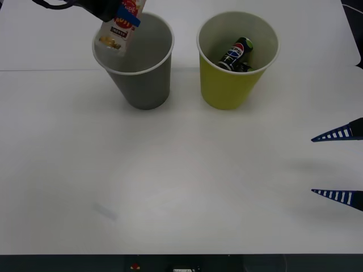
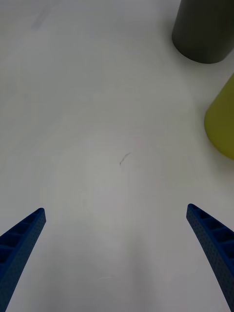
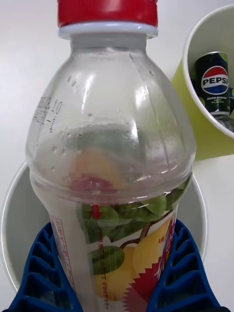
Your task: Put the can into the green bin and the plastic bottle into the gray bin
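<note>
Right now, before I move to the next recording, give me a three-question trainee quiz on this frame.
1. True or false: the can lies inside the green bin.
2. What does the left claw hold? A) plastic bottle B) can C) nothing
3. Fill in: the plastic bottle hangs over the ____ bin.

Key: 1 true; 2 A; 3 gray. The right claw waits open over the table.

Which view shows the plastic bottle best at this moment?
The left wrist view: the plastic bottle is seen close up, red cap to label, clamped in the left gripper above the gray bin. The front view shows its labelled lower part hanging over that bin's rim.
</note>
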Controlling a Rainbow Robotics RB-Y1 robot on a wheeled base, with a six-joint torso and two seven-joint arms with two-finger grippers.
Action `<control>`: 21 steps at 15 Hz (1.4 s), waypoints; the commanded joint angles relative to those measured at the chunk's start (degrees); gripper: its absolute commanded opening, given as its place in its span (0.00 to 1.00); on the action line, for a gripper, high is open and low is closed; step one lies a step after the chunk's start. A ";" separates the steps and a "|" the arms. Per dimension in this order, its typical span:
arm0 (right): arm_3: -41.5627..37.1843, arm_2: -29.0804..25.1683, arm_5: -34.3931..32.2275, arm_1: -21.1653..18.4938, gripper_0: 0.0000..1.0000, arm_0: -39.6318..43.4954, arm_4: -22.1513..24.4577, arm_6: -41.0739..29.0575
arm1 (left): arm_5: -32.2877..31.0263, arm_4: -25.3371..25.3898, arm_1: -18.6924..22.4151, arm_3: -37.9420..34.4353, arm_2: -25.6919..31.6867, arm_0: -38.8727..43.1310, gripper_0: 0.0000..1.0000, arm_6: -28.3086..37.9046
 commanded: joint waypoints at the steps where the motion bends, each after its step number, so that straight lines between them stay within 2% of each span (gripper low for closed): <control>1: 0.00 0.00 0.00 0.00 1.00 0.00 0.00 0.00 | 0.22 -0.66 -0.31 0.08 -0.26 -0.07 0.00 -0.03; 2: 0.00 0.00 0.00 0.00 1.00 0.00 0.00 0.00 | 0.22 -0.66 -0.40 0.17 -0.26 -0.07 0.00 -0.03; 3: 0.00 0.00 0.00 0.00 1.00 0.00 0.00 0.00 | 0.39 -0.66 -0.40 0.08 -0.17 -0.07 0.25 -0.11; 4: 0.00 0.00 0.00 0.00 1.00 0.00 0.00 0.00 | 0.48 -0.66 -0.40 0.08 -0.26 -0.07 0.78 -0.46; 5: 0.00 0.00 0.00 0.00 1.00 0.00 0.00 0.00 | 0.57 -0.57 -0.40 0.08 -0.17 -0.07 1.00 -0.82; 9: 0.00 0.00 0.00 0.00 1.00 0.00 0.00 0.00 | 0.57 0.30 -0.14 0.08 0.26 0.19 1.00 -2.93; 13: 0.00 0.00 0.00 0.00 1.00 0.00 0.00 0.00 | 0.66 2.85 1.62 -2.82 6.15 5.47 1.00 -8.81; 17: 0.00 0.00 0.00 0.00 1.00 0.00 0.00 0.00 | 0.66 13.14 6.01 -4.05 11.08 11.71 1.00 -16.99; 21: 0.00 0.00 0.00 0.00 1.00 0.00 0.00 0.00 | 0.48 20.61 9.70 -7.66 17.84 21.82 1.00 -27.01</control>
